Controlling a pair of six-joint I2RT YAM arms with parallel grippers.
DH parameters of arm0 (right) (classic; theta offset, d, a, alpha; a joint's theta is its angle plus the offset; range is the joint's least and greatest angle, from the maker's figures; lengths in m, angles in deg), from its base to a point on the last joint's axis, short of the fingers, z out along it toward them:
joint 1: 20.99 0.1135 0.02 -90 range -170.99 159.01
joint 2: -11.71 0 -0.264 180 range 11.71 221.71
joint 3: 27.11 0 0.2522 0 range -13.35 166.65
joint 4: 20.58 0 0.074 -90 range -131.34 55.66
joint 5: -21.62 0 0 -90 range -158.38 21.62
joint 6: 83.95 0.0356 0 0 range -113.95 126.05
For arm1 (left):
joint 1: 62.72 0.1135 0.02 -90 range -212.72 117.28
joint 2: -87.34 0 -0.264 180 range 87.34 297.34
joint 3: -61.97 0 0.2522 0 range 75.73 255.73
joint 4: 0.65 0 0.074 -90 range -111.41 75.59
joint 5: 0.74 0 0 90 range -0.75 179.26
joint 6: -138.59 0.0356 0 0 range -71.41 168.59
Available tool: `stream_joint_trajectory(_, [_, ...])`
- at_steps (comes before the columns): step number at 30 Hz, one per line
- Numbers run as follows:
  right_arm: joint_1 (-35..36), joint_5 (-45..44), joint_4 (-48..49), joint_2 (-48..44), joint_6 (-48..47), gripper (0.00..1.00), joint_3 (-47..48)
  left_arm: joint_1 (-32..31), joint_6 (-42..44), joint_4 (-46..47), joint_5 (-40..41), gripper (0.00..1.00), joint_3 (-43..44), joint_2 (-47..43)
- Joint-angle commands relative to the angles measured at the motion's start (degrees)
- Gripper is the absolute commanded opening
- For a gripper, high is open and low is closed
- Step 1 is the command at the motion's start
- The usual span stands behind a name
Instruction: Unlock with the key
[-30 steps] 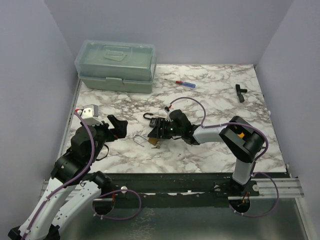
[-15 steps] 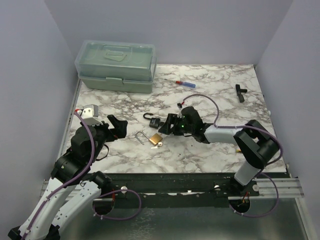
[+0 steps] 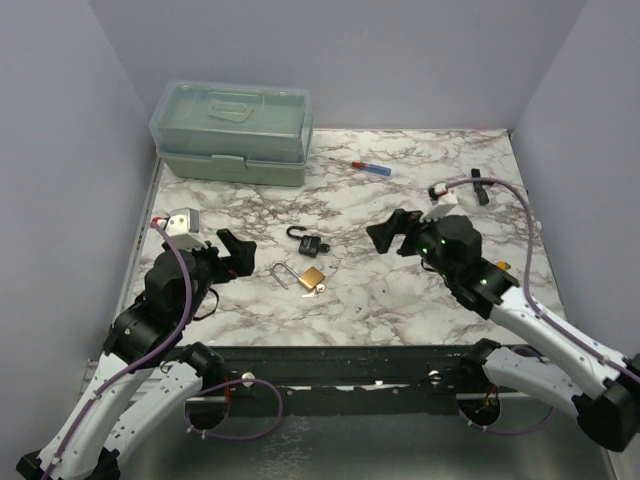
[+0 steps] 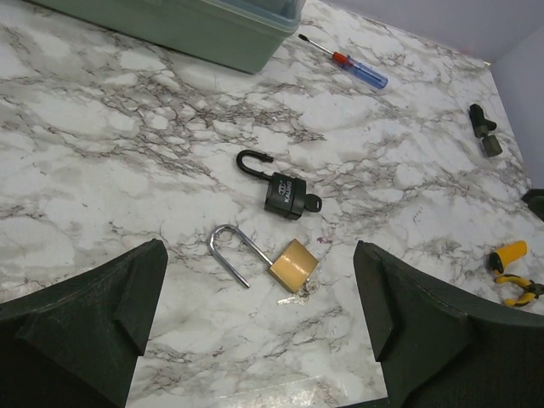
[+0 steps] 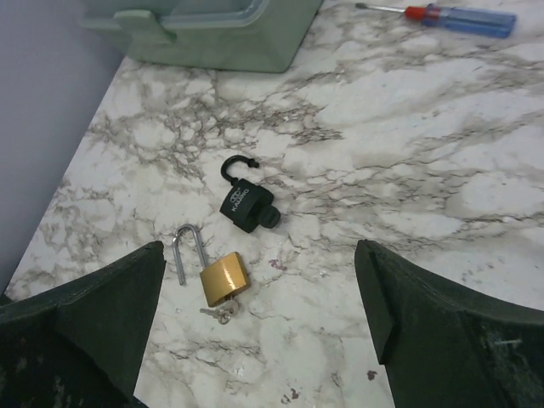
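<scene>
Top external view: marble desk (image 3: 400,300) walled on 3 sides, with 2 arms at its near edge.
Left claw (image 3: 235,255): spread wide with nothing in it, hanging over the left part of the desk and aimed toward the middle.
Right claw (image 3: 392,232): fingers wide apart and holding nothing, right of centre, well apart from both locks and facing them.
Brass padlock (image 3: 312,277): lies flat near the middle of the desk between the 2 claws. Its silver shackle is open, with 1 leg free and pointing left.
Key (image 4: 293,297): small and silvery, at the near end of the brass body. I cannot tell whether it sits in the keyhole or only touches it.
Black padlock (image 3: 312,243): just behind the brass one, apart from it, with its hooked shackle open.
Toolbox (image 3: 232,130): pale green with the lid down, in the far left corner.
Screwdriver (image 3: 368,167): red and blue handle, right of the toolbox.
Black fitting (image 3: 481,184): alone at the far right.
</scene>
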Motion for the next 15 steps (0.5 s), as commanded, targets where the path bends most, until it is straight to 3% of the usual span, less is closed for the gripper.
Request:
stream_joint_trajectory(1, [0.1, -13.0, -8.0, -12.3, 0.7, 1.00, -5.7, 0.4, 0.4, -0.5, -0.3, 0.99, -0.5, 1.2])
stream_joint_trajectory(8, [0.1, -23.1, -12.4, -26.8, 13.2, 1.00, -12.7, 0.5, 0.5, -0.3, -0.7, 0.99, -0.7, 1.9])
stream_joint_trajectory(15, [0.1, -26.9, -16.2, -27.0, 19.6, 1.00, -10.9, 0.6, 0.6, -0.3, -0.4, 0.99, -0.8, 2.0])
